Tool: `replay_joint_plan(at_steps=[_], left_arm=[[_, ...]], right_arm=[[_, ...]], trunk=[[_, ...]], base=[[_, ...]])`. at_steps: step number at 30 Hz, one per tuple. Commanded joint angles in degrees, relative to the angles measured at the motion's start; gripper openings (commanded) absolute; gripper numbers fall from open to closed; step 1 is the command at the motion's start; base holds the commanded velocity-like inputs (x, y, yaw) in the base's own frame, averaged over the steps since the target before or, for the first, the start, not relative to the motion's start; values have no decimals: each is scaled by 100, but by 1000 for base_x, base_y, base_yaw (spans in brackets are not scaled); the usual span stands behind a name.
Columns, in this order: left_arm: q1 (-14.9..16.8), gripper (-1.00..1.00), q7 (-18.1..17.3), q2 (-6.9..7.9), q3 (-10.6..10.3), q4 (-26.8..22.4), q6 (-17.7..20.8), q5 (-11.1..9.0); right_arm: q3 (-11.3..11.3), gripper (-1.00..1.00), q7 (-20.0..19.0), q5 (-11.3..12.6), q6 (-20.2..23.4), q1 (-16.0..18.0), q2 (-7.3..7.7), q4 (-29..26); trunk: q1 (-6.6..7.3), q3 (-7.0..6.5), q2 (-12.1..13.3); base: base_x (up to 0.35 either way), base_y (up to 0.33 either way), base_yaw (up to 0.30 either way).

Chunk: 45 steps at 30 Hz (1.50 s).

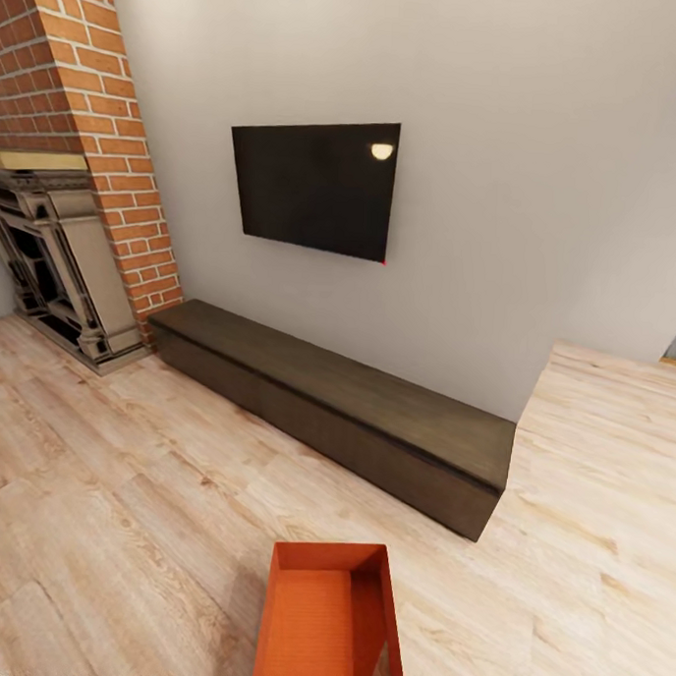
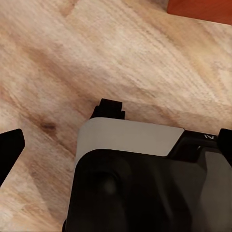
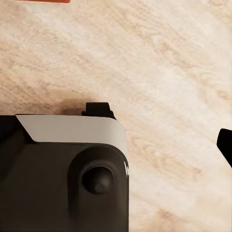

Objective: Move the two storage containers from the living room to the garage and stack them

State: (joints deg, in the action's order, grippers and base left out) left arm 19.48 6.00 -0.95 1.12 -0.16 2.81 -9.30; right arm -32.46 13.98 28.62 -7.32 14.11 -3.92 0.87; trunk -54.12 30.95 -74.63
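Observation:
One orange-red topless storage container (image 1: pixel 331 613) stands on the light wood plank floor (image 1: pixel 125 486) of the living room, at the bottom middle of the head view, cut off by the frame edge. A corner of orange-red container (image 2: pixel 203 8) shows in the left wrist view, and a thin strip of it (image 3: pixel 34 1) in the right wrist view. My left gripper (image 2: pixel 118 147) hangs open over the floor, its fingertips (image 2: pixel 9 150) far apart with nothing between them. My right gripper (image 3: pixel 116 145) is open too, with one fingertip (image 3: pixel 226 145) showing at the frame edge.
A long low dark cabinet (image 1: pixel 345 407) runs along the grey wall under a black TV (image 1: pixel 315 188). The brick fireplace (image 1: pixel 70 169) stands at the left. My own dark base (image 2: pixel 145 183) sits below both wrists. Wood floor stretches left and right of the container.

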Motion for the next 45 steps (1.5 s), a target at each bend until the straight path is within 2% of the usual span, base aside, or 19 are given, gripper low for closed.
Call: replay_joint_plan(at_steps=[1, 45], left_arm=[[3, 100, 15, -1, 7, -2, 17, -37], [3, 100, 15, -1, 9, -2, 17, -28]], right_arm=[[-48, 100, 9, 56, -24, 4, -3, 9], [-42, 100, 16, 56, -24, 4, -3, 9]], trunk=[[0, 15, -3], [0, 420, -3]], base=[[0, 0, 0], [0, 0, 0]])
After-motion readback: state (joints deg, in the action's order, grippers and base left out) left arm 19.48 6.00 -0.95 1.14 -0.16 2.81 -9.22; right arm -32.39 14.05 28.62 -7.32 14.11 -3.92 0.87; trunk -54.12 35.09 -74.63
